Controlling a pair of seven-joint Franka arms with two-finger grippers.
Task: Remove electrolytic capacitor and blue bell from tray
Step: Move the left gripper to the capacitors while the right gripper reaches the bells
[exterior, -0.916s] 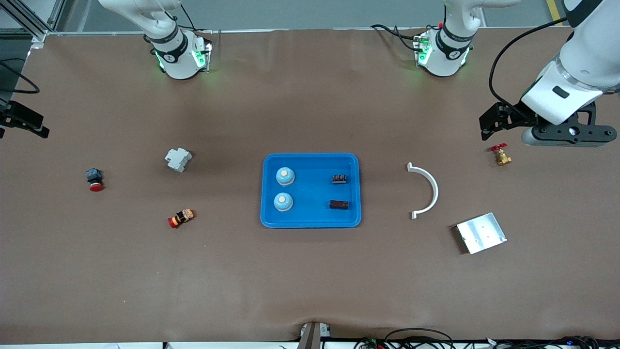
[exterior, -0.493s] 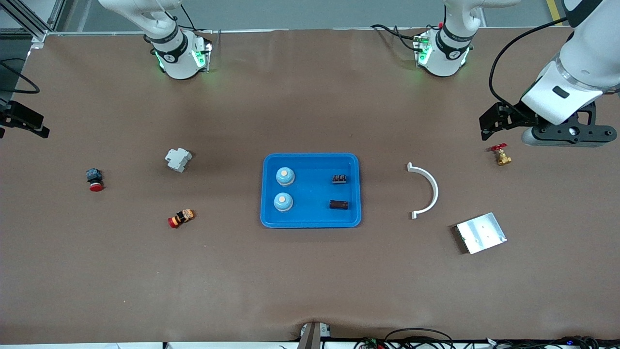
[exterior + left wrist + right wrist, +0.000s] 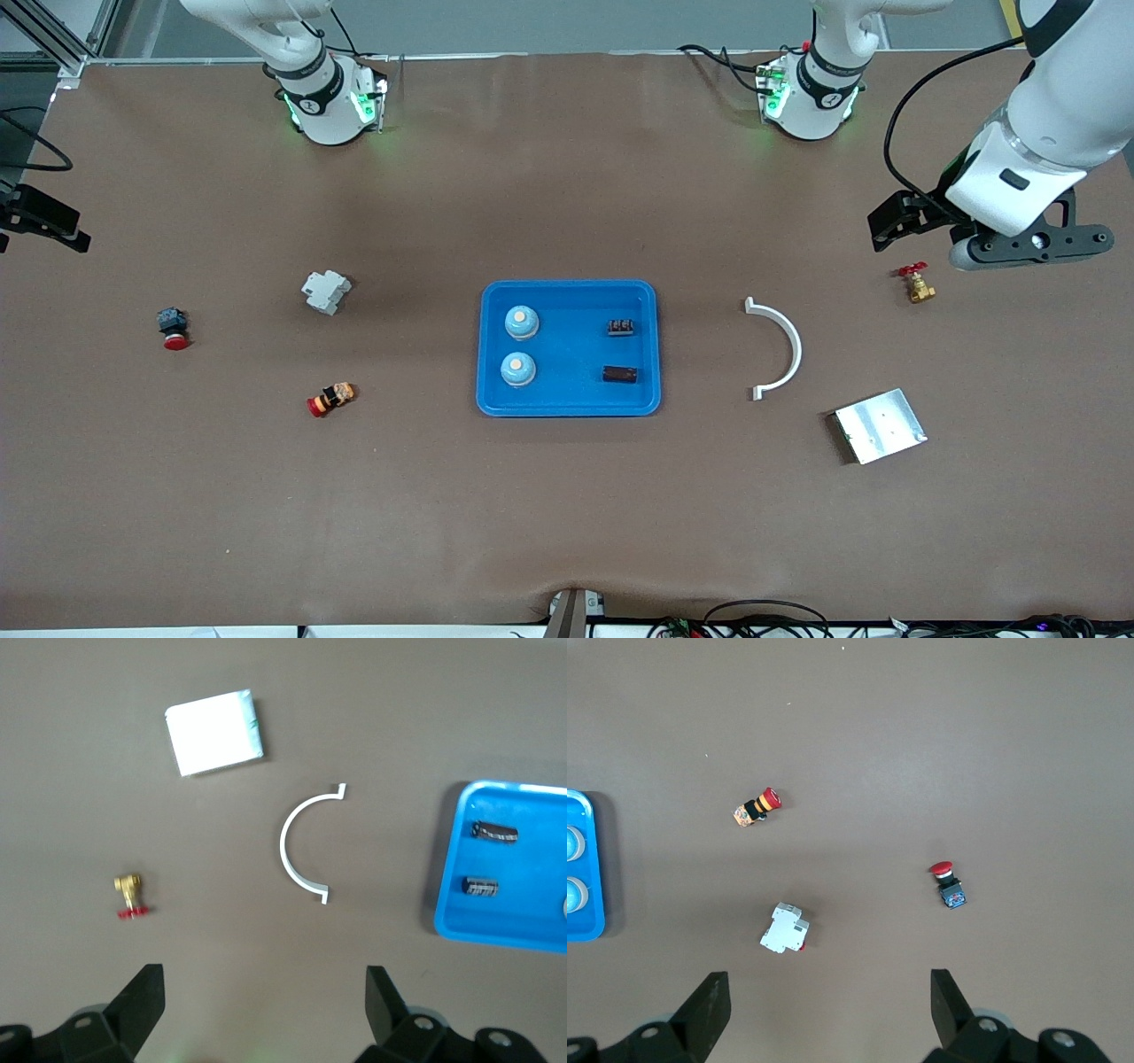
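Resting in blue tray [image 3: 569,297]: two bells [image 3: 522,322], [image 3: 517,369] toward right arm's end, capacitor [image 3: 621,375] and coil part [image 3: 621,327] toward left arm's end | left tool [image 3: 266,997] fingers spread, empty, over tabletop [image 3: 567,496] near brass valve [image 3: 916,283] | right tool [image 3: 828,997] fingers spread, empty, waiting at right arm's end of tabletop

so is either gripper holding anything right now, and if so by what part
Nothing is held. The left gripper hangs open over bare table near the brass valve; the right gripper is open too, over the table's other end.
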